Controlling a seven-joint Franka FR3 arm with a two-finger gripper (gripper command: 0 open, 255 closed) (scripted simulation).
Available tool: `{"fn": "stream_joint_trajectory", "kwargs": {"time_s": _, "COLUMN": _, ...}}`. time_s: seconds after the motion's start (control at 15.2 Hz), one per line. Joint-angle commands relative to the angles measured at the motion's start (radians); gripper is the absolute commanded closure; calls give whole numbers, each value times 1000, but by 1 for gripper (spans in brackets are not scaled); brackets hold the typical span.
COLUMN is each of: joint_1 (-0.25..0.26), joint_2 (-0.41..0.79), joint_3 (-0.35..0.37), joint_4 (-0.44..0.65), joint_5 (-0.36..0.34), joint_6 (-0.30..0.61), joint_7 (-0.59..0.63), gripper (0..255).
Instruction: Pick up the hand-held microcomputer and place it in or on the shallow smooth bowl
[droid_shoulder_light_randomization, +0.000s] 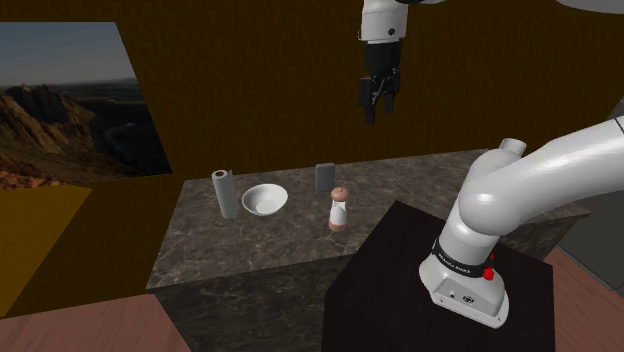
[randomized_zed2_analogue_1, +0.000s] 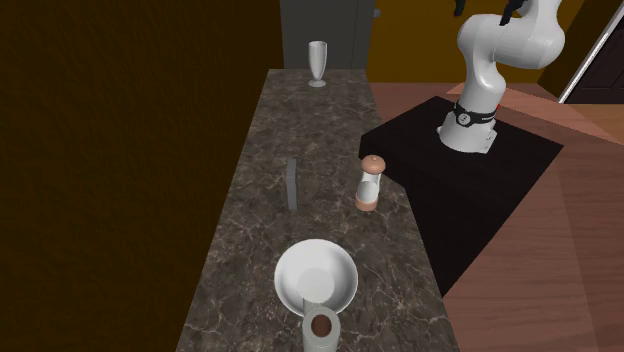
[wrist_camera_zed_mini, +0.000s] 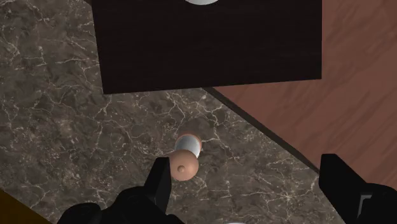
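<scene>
Wrist view, claw (wrist_camera_zed_mini: 247, 173): fingers spread wide, nothing held, pointing down at the counter (wrist_camera_zed_mini: 57, 127) edge beside the stand (wrist_camera_zed_mini: 210, 44).
Claw height: high over the counter in the shoulder view, well above every item.
Shaker (wrist_camera_zed_mini: 186, 157): white body, tan cap, upright, almost under the claw, close by one finger but far below it.
Microcomputer (droid_shoulder_light_randomization: 325, 178): grey slab standing on edge, long axis vertical, just beyond the shaker as seen from the stand; thin edge-on in the second exterior view.
Key relation: lies down and outward from the claw, past the shaker; needs a descent with the fingers set across the thin faces.
In the way: shaker between stand and slab, likely to be knocked on a low approach; safer from above.
Bowl (droid_shoulder_light_randomization: 264, 199): white, shallow, empty, near the slab toward the shoulder view's left.
Roll (droid_shoulder_light_randomization: 224, 193): grey upright cylinder just beside the bowl, far side; could crowd the drop.
Goblet (randomized_zed2_analogue_1: 317, 62): far counter end, well apart.
</scene>
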Motion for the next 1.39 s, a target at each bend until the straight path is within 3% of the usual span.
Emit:
{"fn": "stream_joint_trajectory", "kwargs": {"time_s": 0.0, "joint_1": 0, "joint_2": 0, "joint_3": 0, "joint_4": 0, "joint_5": 0, "joint_6": 0, "joint_7": 0, "gripper": 0}}
{"fn": "stream_joint_trajectory", "kwargs": {"time_s": 0.66, "joint_1": -15, "joint_2": 178, "joint_3": -128, "joint_4": -123, "joint_5": -97, "joint_6": 335, "joint_7": -210, "gripper": 0}}
{"fn": "stream_joint_trajectory", "kwargs": {"time_s": 1.32, "joint_1": -18, "joint_2": 499, "joint_3": -243, "joint_4": -90, "joint_5": -117, "joint_6": 661, "joint_7": -418, "gripper": 0}}
